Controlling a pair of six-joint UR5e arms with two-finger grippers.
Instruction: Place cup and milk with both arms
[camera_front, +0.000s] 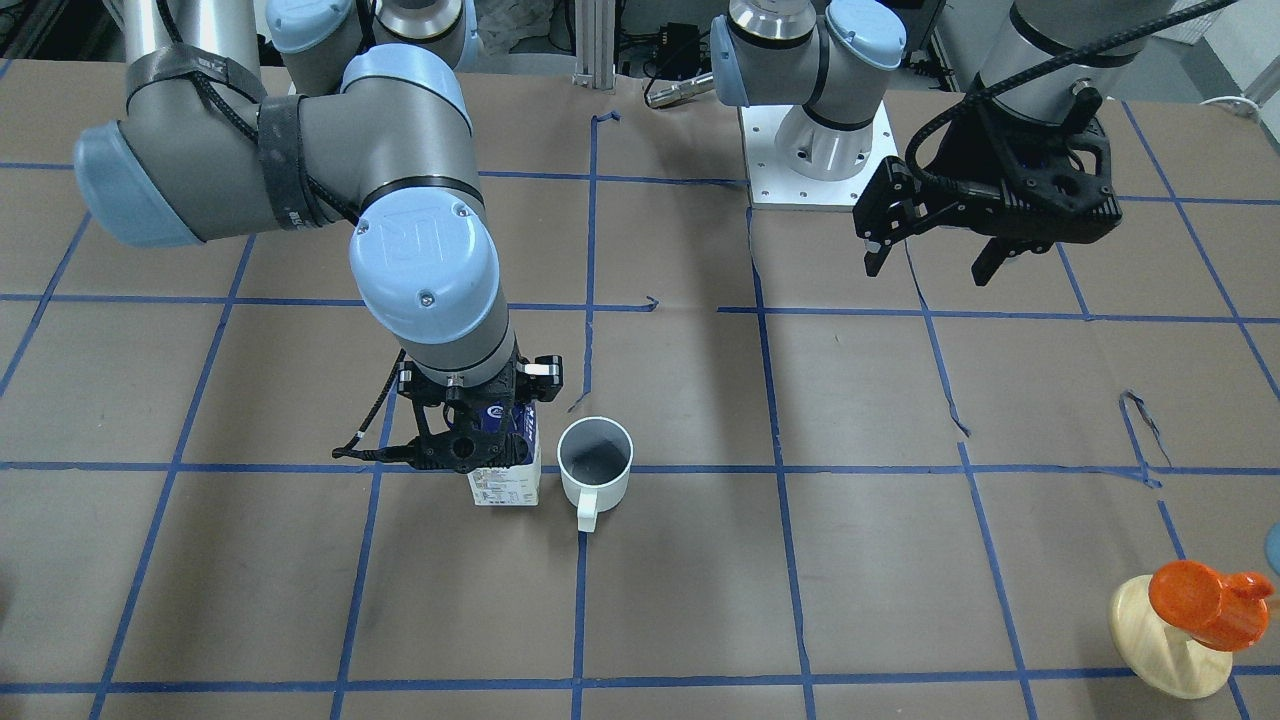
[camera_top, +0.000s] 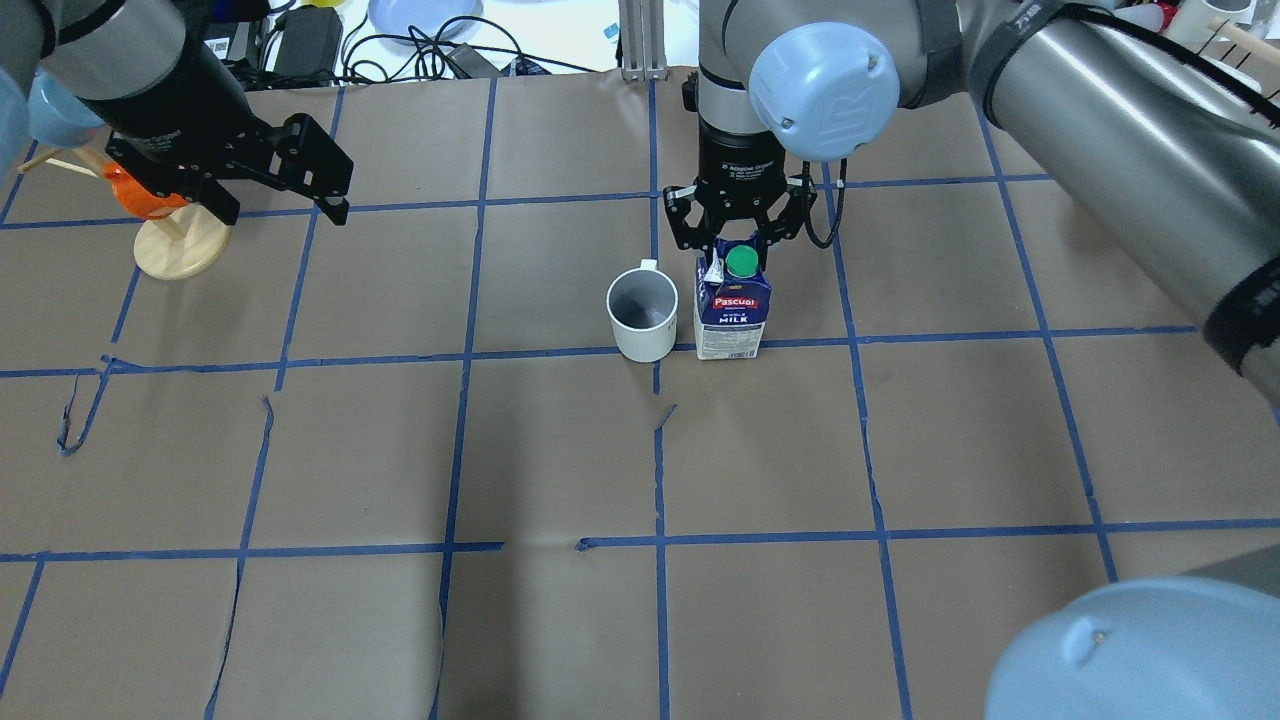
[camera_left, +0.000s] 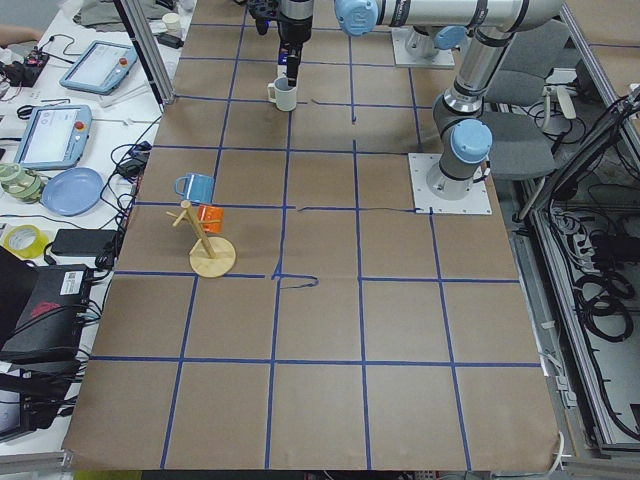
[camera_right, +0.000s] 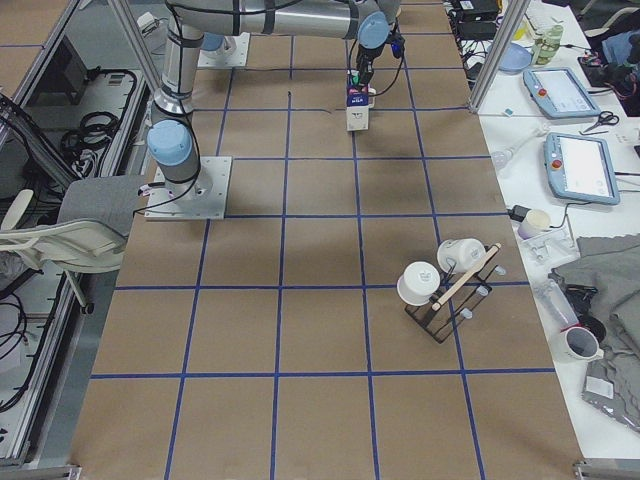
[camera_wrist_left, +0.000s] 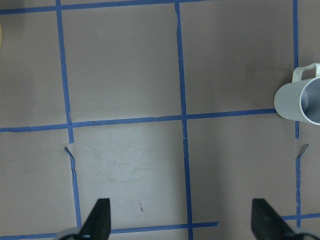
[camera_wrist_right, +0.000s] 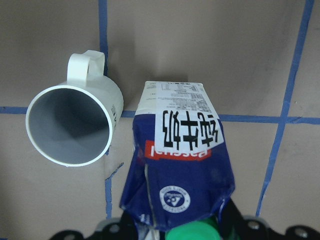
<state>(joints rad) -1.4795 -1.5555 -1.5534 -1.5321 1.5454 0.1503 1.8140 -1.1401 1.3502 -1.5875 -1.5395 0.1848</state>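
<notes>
The white cup (camera_front: 595, 462) stands upright on the paper-covered table, handle pointing away from the robot. It also shows in the overhead view (camera_top: 642, 312) and both wrist views (camera_wrist_left: 302, 100) (camera_wrist_right: 75, 125). The milk (camera_front: 505, 482) stands right beside it, a small gap between them, with the dark blue top and green cap up (camera_top: 732, 305) (camera_wrist_right: 180, 150). My right gripper (camera_front: 478, 440) comes straight down on the carton's top (camera_top: 735, 238), and its fingers are opening at the gable. My left gripper (camera_front: 928, 270) is open and empty, hovering well off to the side (camera_top: 285, 213).
A wooden mug stand with an orange mug (camera_front: 1190, 610) is near the left gripper (camera_top: 175, 240), and a blue mug (camera_left: 193, 186) hangs on it too. A rack with white cups (camera_right: 445, 285) stands far from both arms. The left arm's white base plate (camera_front: 770, 185) is at the back.
</notes>
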